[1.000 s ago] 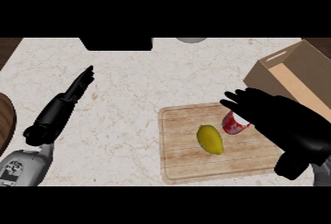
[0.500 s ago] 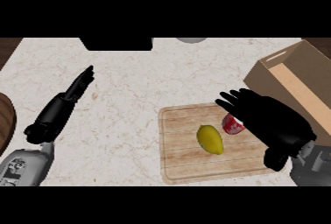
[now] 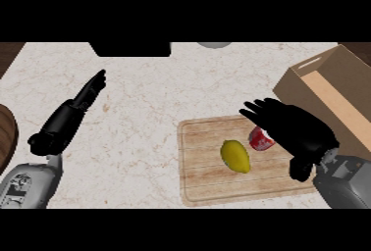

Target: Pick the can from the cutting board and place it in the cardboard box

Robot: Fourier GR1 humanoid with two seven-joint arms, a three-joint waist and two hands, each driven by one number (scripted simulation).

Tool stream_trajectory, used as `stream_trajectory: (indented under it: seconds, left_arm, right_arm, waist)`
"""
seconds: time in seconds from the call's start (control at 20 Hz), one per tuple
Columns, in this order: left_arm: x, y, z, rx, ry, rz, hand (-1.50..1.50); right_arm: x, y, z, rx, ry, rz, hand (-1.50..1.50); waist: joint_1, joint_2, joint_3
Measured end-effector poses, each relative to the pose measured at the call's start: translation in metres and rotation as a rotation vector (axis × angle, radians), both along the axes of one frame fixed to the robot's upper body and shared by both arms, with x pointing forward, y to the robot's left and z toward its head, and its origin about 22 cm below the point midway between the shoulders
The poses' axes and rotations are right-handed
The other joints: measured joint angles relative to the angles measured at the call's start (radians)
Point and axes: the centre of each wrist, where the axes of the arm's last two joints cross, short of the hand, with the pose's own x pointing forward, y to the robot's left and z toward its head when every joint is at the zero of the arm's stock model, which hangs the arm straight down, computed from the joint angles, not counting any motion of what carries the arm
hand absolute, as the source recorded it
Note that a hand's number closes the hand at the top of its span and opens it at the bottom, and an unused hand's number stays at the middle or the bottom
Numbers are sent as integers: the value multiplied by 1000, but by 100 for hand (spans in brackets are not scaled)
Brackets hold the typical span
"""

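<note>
The red can (image 3: 260, 139) stands on the right part of the wooden cutting board (image 3: 210, 184). Only its left side shows, because my right hand (image 3: 293, 130) is spread over it, fingers relaxed and pointing up-left, thumb hanging toward the near edge. I cannot tell whether the palm touches the can. The open cardboard box (image 3: 313, 81) stands just right of the board, beyond the hand. My left hand (image 3: 71, 116) rests open at the left of the counter, fingers straight.
A yellow lemon (image 3: 235, 156) lies in the middle of the board, just left of the can. A dark object (image 3: 130, 48) and a grey round thing (image 3: 214, 44) sit at the far edge. A brown wooden rim (image 3: 6, 139) shows at the left.
My right hand has shifted a little left and farther over the can, and its forearm now shows more, reaching in from the lower right. The can, lemon and left hand stay put.
</note>
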Motion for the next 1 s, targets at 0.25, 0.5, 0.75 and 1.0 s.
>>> stream_trajectory:
  seconds: [0.25,0.5,0.75,1.0]
  left_arm:
    - [-5,0,-9,3,1,2,0]
    - [-3,3,-7,2,-3,2,0]
    - [-6,0,3,2,-2,1,0]
    - [-6,-1,6,0,0,3,0]
  right_arm:
    - [3,3,-9,-8,20,-10,-150]
    - [16,0,-19,-41,-2,-39,-150]
    - [21,-5,-38,-44,7,-55,-150]
    - [24,-8,-53,-40,30,-8,150]
  waist:
    - [0,0,0]
    - [1,0,0]
    - [1,0,0]
    - [1,0,0]
